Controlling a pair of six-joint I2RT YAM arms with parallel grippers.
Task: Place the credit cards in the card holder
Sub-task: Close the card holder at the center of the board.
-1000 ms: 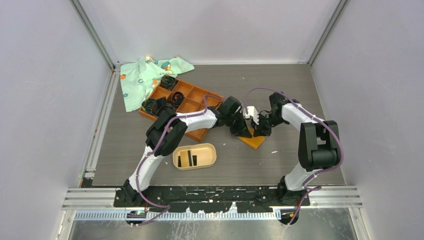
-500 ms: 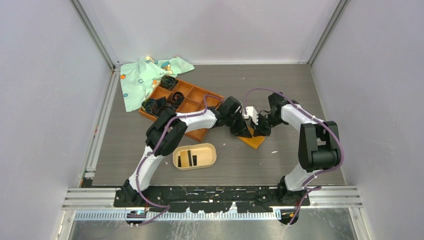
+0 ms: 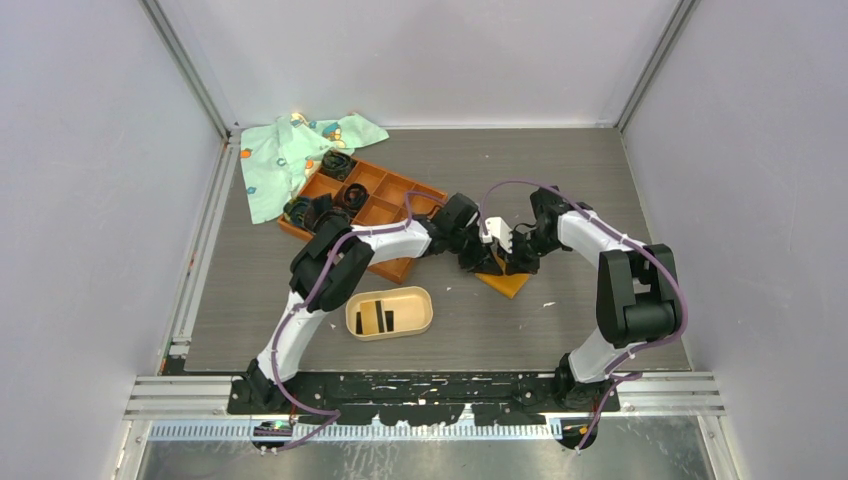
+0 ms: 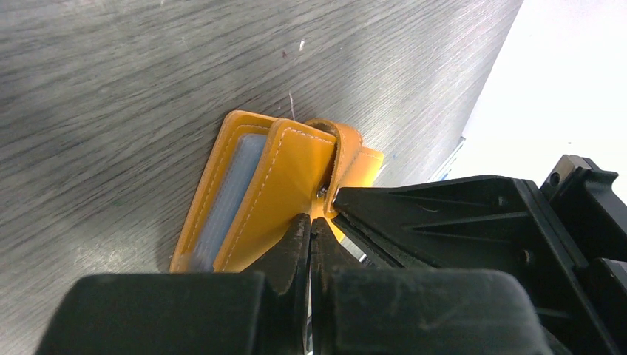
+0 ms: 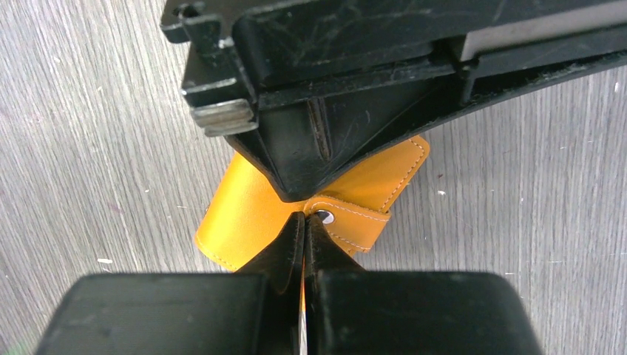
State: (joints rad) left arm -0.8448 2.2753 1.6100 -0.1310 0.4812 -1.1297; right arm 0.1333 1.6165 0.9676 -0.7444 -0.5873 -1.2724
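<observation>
Pinches orange wallet (image 3: 505,282) flaps with left gripper (image 4: 309,222) and right gripper (image 5: 303,219), jaws fully closed.
Shows credit cards (image 3: 373,316) lying in cream tray (image 3: 428,312), near left; probably thin, stiff, slippery, best taken by edge.

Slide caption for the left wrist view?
Left claw shut on the half-open orange wallet lying on the table, right claw tip beside it.
</observation>
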